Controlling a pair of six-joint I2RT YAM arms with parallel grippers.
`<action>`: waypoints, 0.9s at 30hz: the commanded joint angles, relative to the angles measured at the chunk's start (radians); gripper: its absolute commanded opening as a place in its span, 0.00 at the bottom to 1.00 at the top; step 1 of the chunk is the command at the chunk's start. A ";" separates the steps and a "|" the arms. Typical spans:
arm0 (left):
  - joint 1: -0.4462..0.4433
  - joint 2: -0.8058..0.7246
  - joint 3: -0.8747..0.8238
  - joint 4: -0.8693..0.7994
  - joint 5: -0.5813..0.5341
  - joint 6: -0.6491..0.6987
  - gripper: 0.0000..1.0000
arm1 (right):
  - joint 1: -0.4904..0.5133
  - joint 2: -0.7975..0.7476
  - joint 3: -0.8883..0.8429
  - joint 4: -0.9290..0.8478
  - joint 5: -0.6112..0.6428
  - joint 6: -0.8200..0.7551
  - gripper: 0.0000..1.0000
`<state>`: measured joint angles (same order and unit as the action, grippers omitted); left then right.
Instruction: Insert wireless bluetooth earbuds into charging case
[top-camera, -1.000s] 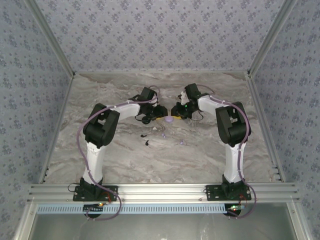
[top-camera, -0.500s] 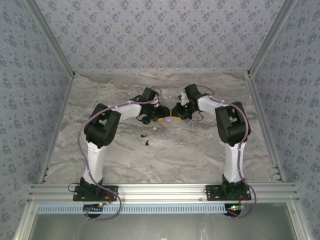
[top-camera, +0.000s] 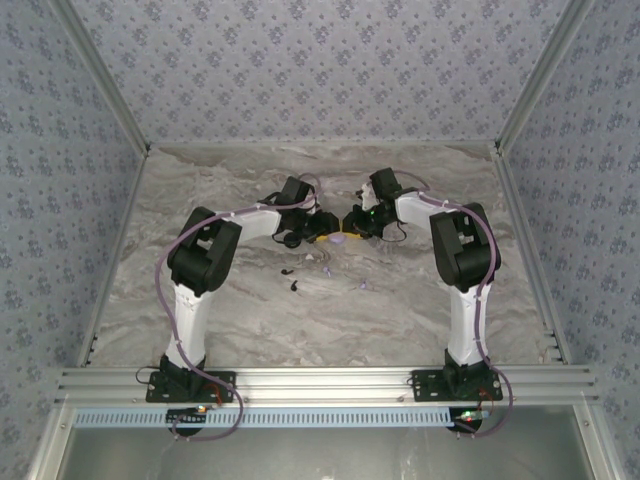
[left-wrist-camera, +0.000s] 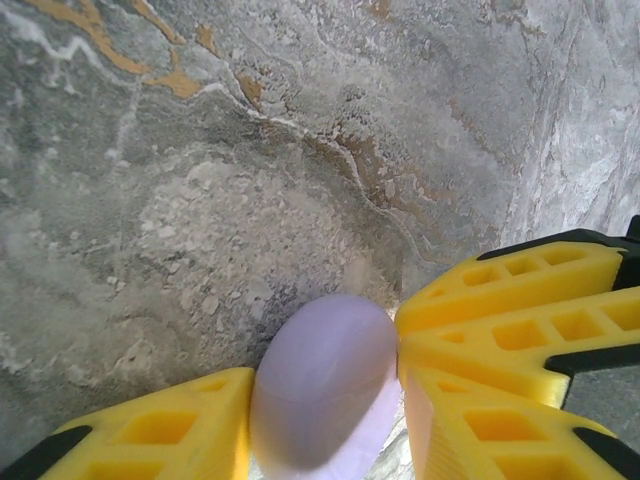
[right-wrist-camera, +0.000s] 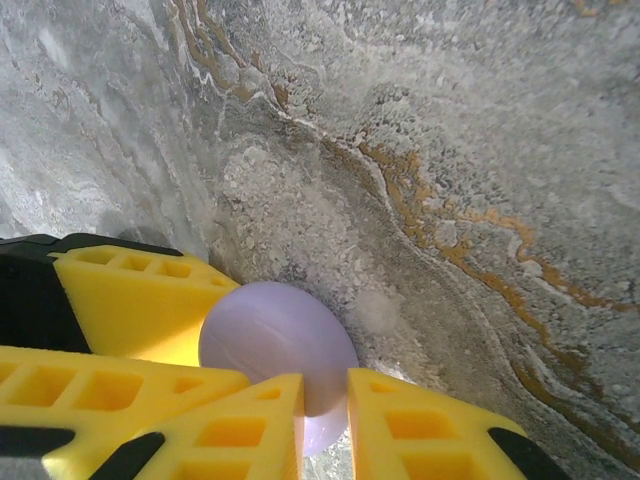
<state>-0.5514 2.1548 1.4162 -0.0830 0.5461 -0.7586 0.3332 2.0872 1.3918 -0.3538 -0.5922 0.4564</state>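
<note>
A lilac round disc is pinched between the yellow fingers of my left gripper, which is shut on its two sides. My right gripper is shut on the rim of the same lilac disc; its fingers press against the disc from the right in the left wrist view. In the top view both grippers meet tip to tip at mid table. Two earbuds, tiny and black, lie on the table nearer the bases. I cannot tell the black charging case from the arms' dark parts.
Two pale purple specks lie on the marble tabletop beside the earbuds. Patterned walls close in the back and both sides. An aluminium rail runs along the near edge.
The left gripper has edged right, closer to the right gripper, and the lilac disc still shows between them in the top view. The right jaws have narrowed slightly. The earbuds have not moved.
</note>
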 joint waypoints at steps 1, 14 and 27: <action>-0.015 0.030 -0.018 0.040 0.047 -0.036 0.37 | 0.005 0.032 -0.022 -0.018 -0.016 -0.002 0.19; -0.004 -0.018 -0.101 0.161 0.046 -0.120 0.23 | -0.007 -0.045 -0.068 0.032 -0.012 0.016 0.29; 0.027 -0.133 -0.213 0.344 0.082 -0.128 0.19 | -0.059 -0.202 -0.227 0.205 -0.085 0.031 0.37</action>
<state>-0.5346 2.0945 1.2179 0.1822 0.5949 -0.8845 0.2935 1.9430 1.2072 -0.2131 -0.6239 0.4786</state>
